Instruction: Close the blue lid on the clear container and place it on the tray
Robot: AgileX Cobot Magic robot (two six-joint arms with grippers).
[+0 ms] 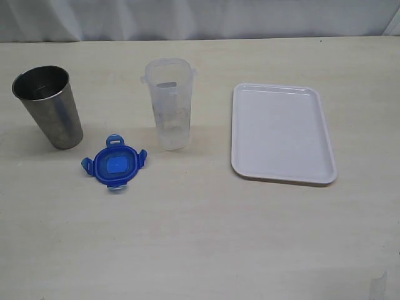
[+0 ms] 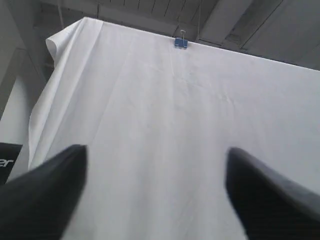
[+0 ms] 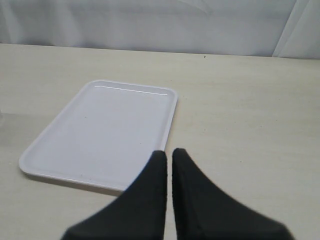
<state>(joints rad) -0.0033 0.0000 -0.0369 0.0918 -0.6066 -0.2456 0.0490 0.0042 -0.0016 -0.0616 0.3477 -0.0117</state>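
The blue lid (image 1: pixel 114 164) lies flat on the table, flaps spread, just in front of and left of the clear container (image 1: pixel 168 103), which stands upright with nothing on it. To the right sits the white tray (image 1: pixel 282 132), bare; it shows too in the right wrist view (image 3: pixel 100 132). My right gripper (image 3: pixel 169 152) is shut with nothing in it, held well back in front of the tray. My left gripper (image 2: pixel 155 155) is open, its dark fingers (image 2: pixel 50 185) wide apart and pointing at a white backdrop cloth. Neither gripper appears in the exterior view.
A grey metal cup (image 1: pixel 49 106) stands upright at the left, behind the lid. A white cloth (image 1: pixel 200 17) hangs along the table's far edge, held by a blue clip (image 2: pixel 181 42).
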